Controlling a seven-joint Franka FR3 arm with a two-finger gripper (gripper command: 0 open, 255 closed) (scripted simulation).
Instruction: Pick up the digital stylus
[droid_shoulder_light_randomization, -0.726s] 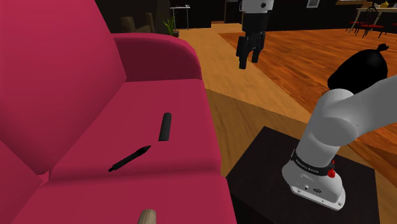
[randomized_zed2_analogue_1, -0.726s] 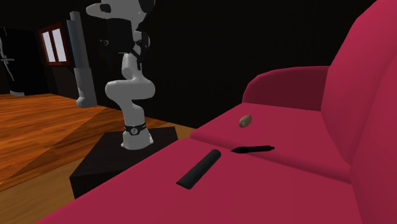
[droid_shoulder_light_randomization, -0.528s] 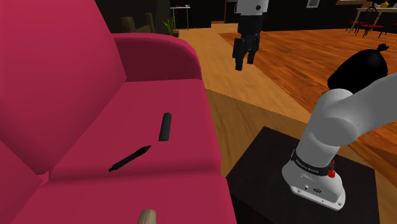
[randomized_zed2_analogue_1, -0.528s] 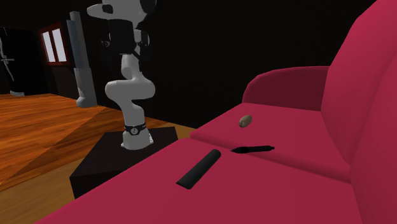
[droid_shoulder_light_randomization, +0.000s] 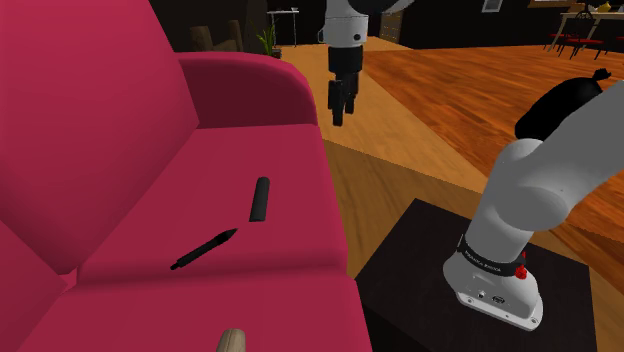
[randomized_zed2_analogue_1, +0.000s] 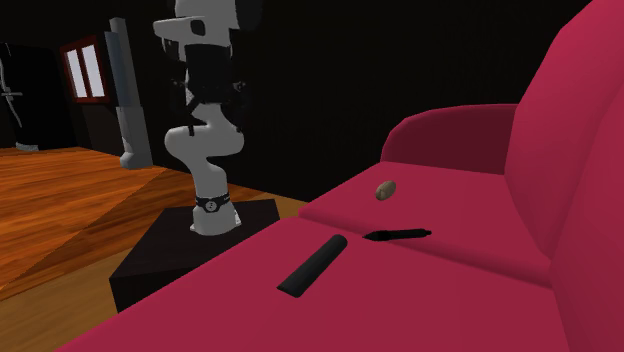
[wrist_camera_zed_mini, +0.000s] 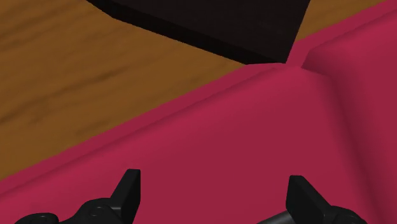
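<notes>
End effector moved toward sofa, stylus near dark bar, maybe remote

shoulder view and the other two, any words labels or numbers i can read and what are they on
Dark band round the arm's base: pale lettering, too small to read in the shoulder and second exterior views.
No lettering seen on the stylus, the sofa or the stand.
So nothing can be quoted.

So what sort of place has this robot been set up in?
Most likely a home's living room: there is a big crimson sofa, a polished wooden floor and a potted plant further back.
</notes>
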